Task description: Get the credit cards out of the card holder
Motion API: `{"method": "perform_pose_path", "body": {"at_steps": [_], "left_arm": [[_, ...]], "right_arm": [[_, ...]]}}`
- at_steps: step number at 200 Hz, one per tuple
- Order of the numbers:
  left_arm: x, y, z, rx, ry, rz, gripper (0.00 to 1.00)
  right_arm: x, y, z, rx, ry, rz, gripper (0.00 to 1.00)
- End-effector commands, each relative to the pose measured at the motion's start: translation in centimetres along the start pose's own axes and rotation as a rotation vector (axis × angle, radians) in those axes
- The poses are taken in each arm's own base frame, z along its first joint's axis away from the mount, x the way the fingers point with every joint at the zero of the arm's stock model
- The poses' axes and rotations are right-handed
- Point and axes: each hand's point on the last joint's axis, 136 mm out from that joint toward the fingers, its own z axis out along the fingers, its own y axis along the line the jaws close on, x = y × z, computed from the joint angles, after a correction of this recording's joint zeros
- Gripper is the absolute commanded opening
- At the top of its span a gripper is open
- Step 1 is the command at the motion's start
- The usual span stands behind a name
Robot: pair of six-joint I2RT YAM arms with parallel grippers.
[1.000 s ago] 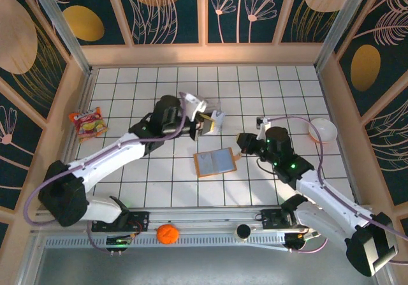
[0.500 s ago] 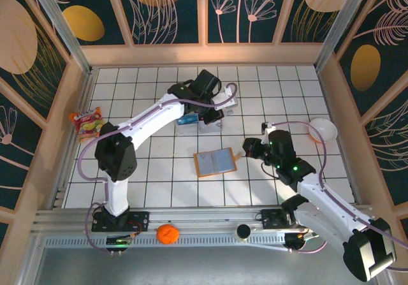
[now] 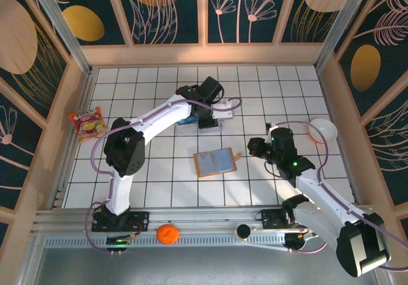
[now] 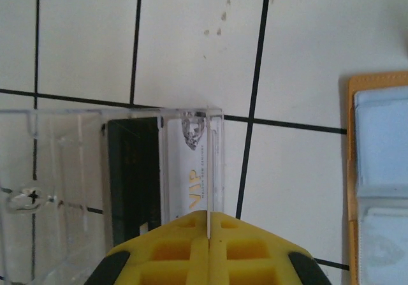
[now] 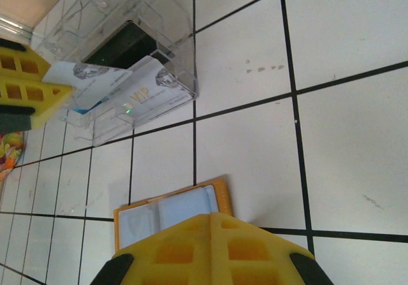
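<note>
Tiled table. Wallet open, just ahead of R jaws; clear box at L jaws. Snack pkt & bowl well apart.

1. You are working over a white tiled tabletop with thin black grid lines. It is evenly lit, with only soft shadows.
2. At 12 o'clock stands the back wall: dark teal panels with gold ovals and pale line-drawn leaves and flowers, split by light wooden slats.
3. The left wall at 9 o'clock and the right wall at 3 o'clock carry the same pattern.
4. A pale wooden ledge runs along the foot of the back wall.
5. Silver metal posts slant upward at 11 and 1 o'clock.
6. At 6 o'clock a metal rail borders the tiles, with a grey surface below it.
</note>
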Motion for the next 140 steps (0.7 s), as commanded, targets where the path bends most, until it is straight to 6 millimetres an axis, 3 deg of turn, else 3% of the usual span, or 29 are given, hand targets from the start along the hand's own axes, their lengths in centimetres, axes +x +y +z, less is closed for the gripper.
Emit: {"method": "perform_pose_path", "body": {"at_steps": [1,140], "left_arm": [[0.7,0.1,0.6,-0.030,0.018,0.051,0.00],[1.8,1.2,3.6,-0.079,0.046,0.034,0.00]], "right_arm": [[0.3,-0.6,0.3,0.002,0.012,-0.006,0.04],[-0.1,-0.6,0.4,-0.016,0.009,0.004,0.05]]}}
